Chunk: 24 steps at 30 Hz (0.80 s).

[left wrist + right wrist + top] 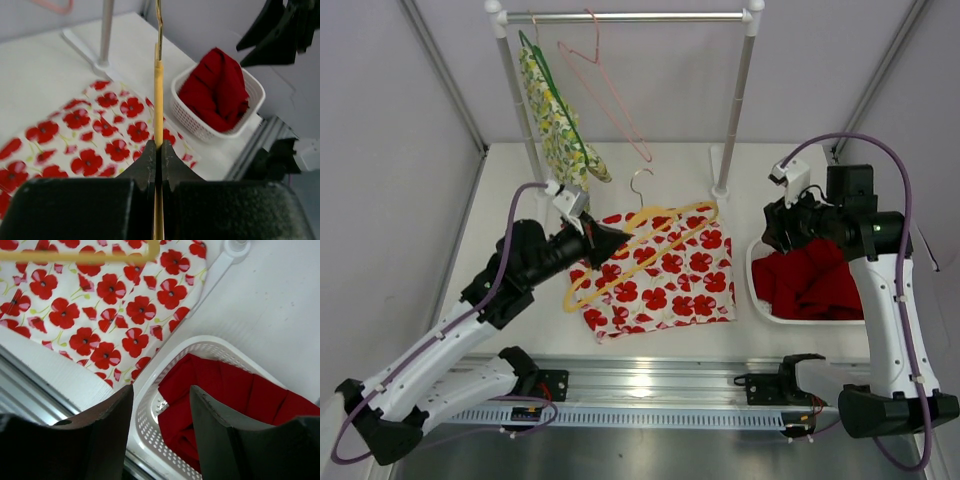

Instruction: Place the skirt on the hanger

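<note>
My left end effector (158,148) is clamped tight on the yellow hanger (158,95), held high over the poppy skirt (665,285), which lies flat mid-way across the white desk (510,190) and is not yet on the hanger. My right end effector (161,390) hangs half-open and holds nothing, above the basket (752,275) at 3 o'clock (red cloth inside). Pale booth walls, with the rack (620,17) at 12.
</note>
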Each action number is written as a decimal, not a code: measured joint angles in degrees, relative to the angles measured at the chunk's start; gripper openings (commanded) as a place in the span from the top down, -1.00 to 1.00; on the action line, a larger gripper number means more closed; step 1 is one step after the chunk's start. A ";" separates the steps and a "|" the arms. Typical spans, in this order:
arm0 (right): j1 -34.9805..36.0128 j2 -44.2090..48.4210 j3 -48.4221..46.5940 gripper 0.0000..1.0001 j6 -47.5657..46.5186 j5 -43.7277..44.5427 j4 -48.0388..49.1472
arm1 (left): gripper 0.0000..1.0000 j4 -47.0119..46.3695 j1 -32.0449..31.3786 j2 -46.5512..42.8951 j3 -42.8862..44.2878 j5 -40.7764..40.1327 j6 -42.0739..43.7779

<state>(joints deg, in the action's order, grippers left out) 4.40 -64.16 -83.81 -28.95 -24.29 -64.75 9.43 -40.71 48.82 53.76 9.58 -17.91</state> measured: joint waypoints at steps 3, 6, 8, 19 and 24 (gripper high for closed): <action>3.21 -0.11 0.74 -0.08 -0.15 0.11 -1.20 | 1.00 -3.15 -1.51 -4.07 -9.60 1.66 -4.35; 10.21 0.11 3.96 -0.08 0.46 1.79 -0.74 | 1.00 -7.82 -3.72 -5.86 -19.06 3.37 -8.76; 14.60 0.02 7.06 -0.07 1.16 2.99 -0.55 | 1.00 -9.57 -5.40 -5.55 -23.17 4.00 -10.84; 17.16 -2.73 19.28 -0.06 3.87 5.68 1.86 | 1.00 -19.85 -9.14 -4.68 -29.35 7.17 -15.47; 18.12 -3.08 20.17 -0.07 3.89 6.69 2.16 | 1.00 -24.83 -11.10 -1.27 -32.20 7.69 -17.18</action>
<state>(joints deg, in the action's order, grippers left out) 22.52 -67.24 -63.64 -25.06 -17.61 -62.59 -15.40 -51.81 47.55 21.56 17.28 -35.09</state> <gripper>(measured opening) 0.534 0.036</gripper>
